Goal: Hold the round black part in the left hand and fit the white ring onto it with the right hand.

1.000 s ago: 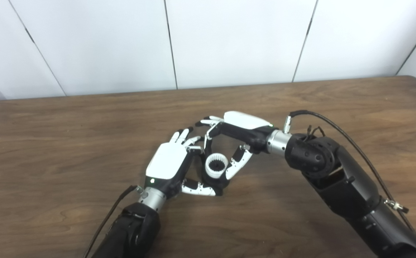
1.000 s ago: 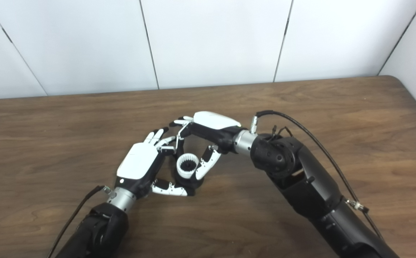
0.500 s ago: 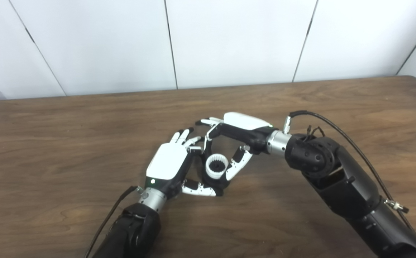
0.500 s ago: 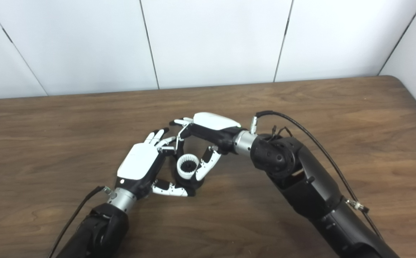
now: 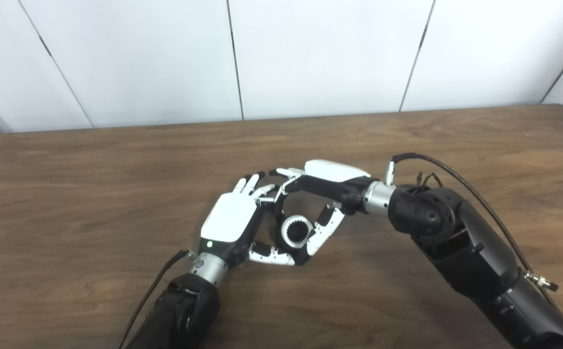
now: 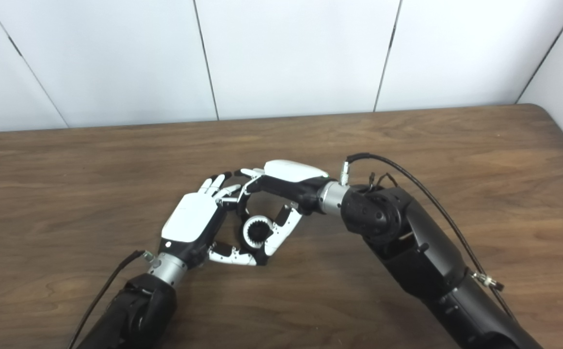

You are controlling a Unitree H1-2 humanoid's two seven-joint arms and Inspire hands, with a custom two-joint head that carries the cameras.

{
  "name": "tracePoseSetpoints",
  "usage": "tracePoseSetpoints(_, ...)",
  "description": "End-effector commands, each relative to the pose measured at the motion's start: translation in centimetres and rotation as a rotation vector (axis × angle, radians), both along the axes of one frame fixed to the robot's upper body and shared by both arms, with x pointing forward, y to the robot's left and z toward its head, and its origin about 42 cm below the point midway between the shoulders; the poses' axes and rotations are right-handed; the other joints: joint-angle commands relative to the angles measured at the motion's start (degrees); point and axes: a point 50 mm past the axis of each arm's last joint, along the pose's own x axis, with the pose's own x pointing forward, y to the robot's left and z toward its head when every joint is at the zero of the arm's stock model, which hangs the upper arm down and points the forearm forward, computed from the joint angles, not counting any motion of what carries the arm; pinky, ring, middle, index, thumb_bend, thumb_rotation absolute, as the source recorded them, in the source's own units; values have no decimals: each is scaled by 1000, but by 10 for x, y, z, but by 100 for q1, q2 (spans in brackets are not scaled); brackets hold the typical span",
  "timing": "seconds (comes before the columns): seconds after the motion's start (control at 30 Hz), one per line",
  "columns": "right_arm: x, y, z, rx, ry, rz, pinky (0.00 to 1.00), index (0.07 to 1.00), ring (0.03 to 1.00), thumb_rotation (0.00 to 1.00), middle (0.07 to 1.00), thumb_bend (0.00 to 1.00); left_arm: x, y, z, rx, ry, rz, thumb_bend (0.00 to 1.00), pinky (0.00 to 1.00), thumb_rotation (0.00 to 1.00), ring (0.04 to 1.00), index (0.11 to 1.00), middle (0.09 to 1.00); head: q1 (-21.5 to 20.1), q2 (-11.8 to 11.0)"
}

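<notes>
The white ring [image 5: 286, 226] sits around the round black toothed part [image 5: 297, 234] at the middle of the table, between both hands. My left hand [image 5: 230, 222] is curled around the black part from the left, with its thumb [image 5: 271, 254] under it. My right hand [image 5: 332, 170] reaches in from the right. Its thumb [image 5: 324, 231] presses on the ring's right side and its fingers [image 5: 281, 186] arch over the far side. The lower body of the black part is hidden by the ring and the fingers. The ring also shows in the right eye view [image 6: 248, 228].
The brown wooden table [image 5: 92, 184] stretches out on all sides of the hands. A white panelled wall [image 5: 310, 53] stands behind its far edge. A black cable [image 5: 460, 177] loops off my right wrist.
The camera has shifted slightly. The white ring has tilted, so its round face now points more toward the camera. My right hand has moved with it. My left hand has kept its hold.
</notes>
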Motion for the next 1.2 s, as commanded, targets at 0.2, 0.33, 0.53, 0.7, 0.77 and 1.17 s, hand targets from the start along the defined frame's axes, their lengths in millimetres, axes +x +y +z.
tracePoseSetpoints(0.2, 3, 2, 21, 24, -70, 19, 949, 1000, 1000, 348, 1000, 1000, -12, -4, -13, 42, 64, -41, 522, 1000, 51, 995, 478, 864, 13, 1)
tracePoseSetpoints(0.33, 3, 3, 19, 27, -72, 15, 956, 1000, 1000, 363, 1000, 1000, -11, -4, -14, 47, 62, -43, 522, 1000, 51, 996, 479, 865, -4, -47)
tracePoseSetpoints(0.53, 7, 1, 26, 35, -103, -4, 963, 994, 1000, 406, 1000, 1000, -11, -5, -15, 51, 67, -44, 522, 1000, 51, 1000, 479, 867, -2, -84)
tracePoseSetpoints(0.7, 12, 0, 32, 51, -134, -15, 985, 991, 1000, 417, 1000, 1000, -11, -5, -15, 46, 64, -47, 522, 1000, 51, 995, 479, 863, 19, -103)
tracePoseSetpoints(0.77, 15, 0, 32, 55, -138, -22, 978, 991, 1000, 417, 1000, 1000, -11, -6, -16, 45, 64, -48, 522, 1000, 51, 993, 479, 862, 27, -114)
tracePoseSetpoints(1.17, 25, 1, 46, 91, -176, -31, 969, 988, 1000, 399, 1000, 1000, -12, -7, -16, 50, 68, -52, 522, 1000, 52, 999, 478, 867, 36, -132)
